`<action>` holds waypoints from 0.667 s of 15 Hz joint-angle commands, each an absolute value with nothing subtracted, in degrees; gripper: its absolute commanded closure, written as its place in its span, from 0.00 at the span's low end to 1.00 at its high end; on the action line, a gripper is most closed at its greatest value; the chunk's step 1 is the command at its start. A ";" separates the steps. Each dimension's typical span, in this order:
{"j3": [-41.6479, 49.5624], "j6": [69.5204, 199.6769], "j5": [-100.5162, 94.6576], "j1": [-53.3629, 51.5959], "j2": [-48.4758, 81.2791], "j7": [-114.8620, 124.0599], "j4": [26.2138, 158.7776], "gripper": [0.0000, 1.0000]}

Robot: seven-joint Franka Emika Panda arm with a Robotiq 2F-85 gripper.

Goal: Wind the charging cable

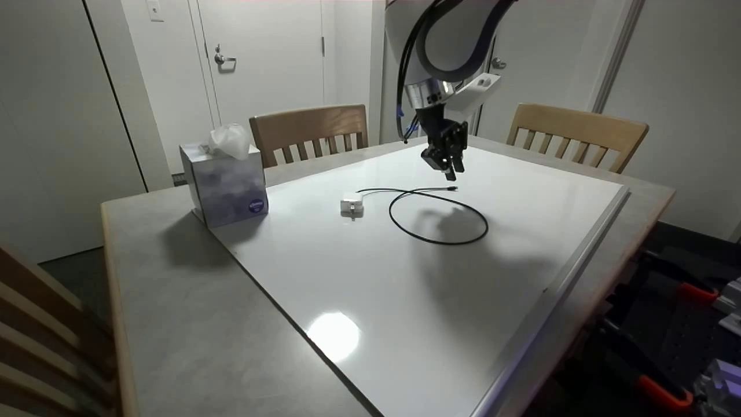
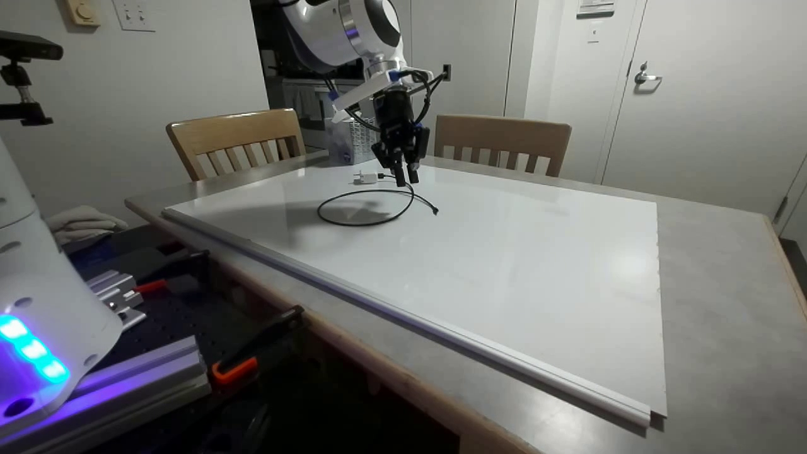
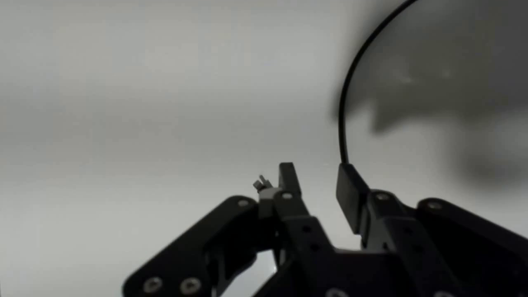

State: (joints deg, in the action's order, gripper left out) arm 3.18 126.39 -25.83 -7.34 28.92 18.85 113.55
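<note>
Nothing between the parted jaws of the gripper [image 3: 317, 177], in the air. Straight off the tip of the finger [image 3: 350, 198] at picture right in the wrist view, not off the gap: the charging cable [image 3: 345, 84]. Lies looped on the whiteboard [image 1: 347, 272], running there crosswise to the jaws' travel. Probably calls for a shift toward that finger before lowering. Beyond the opposite finger, the white adapter [image 1: 351, 203]; farther, the tissue box [image 1: 234, 188].
</note>
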 commanded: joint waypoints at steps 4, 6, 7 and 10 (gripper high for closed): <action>2.96 122.48 -24.06 -6.50 22.20 14.49 115.70 0.14; 2.19 121.58 -22.25 -5.47 19.85 10.39 115.95 0.02; 1.58 122.15 -20.65 -4.61 18.62 6.81 116.28 0.00; 0.71 123.22 -17.31 -3.14 16.28 -1.82 116.79 0.00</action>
